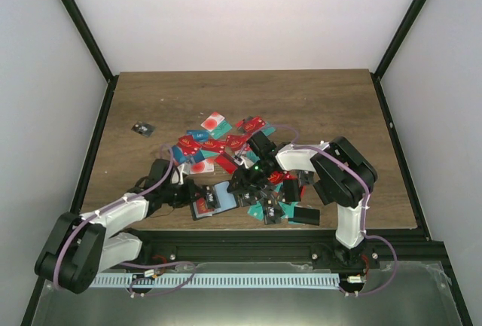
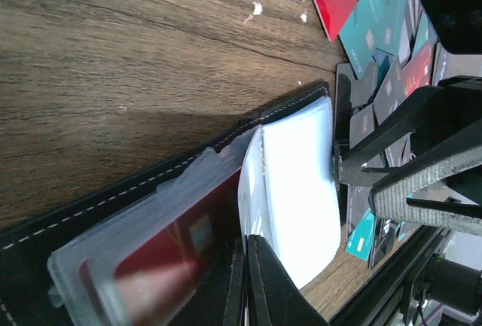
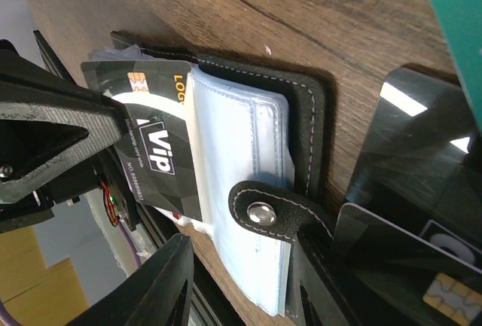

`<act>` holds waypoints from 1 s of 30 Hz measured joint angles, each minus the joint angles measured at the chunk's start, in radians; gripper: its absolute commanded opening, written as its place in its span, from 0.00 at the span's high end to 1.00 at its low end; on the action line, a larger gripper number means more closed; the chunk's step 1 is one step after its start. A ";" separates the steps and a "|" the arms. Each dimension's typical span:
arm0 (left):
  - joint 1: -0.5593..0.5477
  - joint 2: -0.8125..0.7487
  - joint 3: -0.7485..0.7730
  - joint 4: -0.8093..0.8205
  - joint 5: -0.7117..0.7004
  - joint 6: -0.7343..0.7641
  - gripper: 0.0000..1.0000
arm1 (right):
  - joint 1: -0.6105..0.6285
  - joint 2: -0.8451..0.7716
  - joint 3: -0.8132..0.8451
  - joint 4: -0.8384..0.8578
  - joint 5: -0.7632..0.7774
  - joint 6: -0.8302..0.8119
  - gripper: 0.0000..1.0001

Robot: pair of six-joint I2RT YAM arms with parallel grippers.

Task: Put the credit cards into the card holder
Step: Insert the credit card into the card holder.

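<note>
Left end effector (image 2: 247,273) clamps the black VIP card over the open black stitched bifold card holder (image 3: 305,108) near the wooden table's (image 1: 151,100) front edge | right end effector (image 3: 237,266): fingers apart astride its clear plastic pockets (image 3: 241,115), grip unclear | progress: early; one red plastic card (image 2: 158,254) pocketed, black VIP card (image 3: 154,145) at pocket mouth, many coloured cards (image 1: 226,144) loose

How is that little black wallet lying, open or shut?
Open: the wallet lies spread on the table, its clear pockets fanned out and its snap tab unfastened.

The black card holder (image 1: 203,208) lies open at the near edge; red and teal credit cards (image 1: 226,144) lie scattered behind it.
</note>
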 measured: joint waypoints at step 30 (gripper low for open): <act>-0.006 -0.014 -0.049 0.053 0.037 -0.058 0.96 | -0.005 0.010 0.002 -0.001 0.000 0.060 0.64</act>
